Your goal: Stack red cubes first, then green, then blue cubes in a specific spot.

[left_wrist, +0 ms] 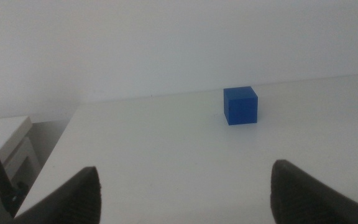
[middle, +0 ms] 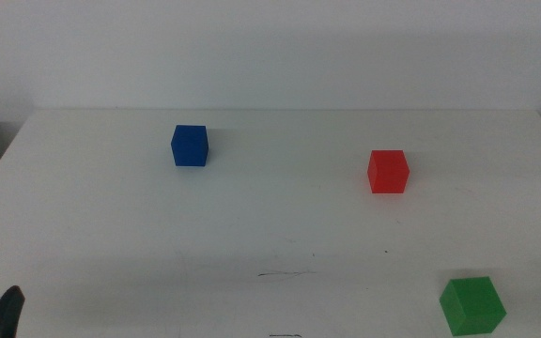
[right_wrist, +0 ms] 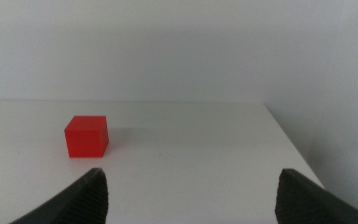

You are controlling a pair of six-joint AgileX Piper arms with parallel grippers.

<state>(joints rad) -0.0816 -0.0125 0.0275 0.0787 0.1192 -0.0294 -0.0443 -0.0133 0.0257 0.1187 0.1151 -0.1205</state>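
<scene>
On the white desk (middle: 111, 225), the matte blue cube (middle: 190, 145) sits at ten o'clock, red cube (middle: 388, 171) at two, green cube (middle: 472, 304) by the five-o'clock edge, thin dark line (middle: 285, 274) at six. Left claw (left_wrist: 182, 190) and right claw (right_wrist: 191, 196) gape, empty.

A bare lab-style test bench: a plain white table (middle: 111, 235) against an unadorned white wall (middle: 270, 47).
</scene>
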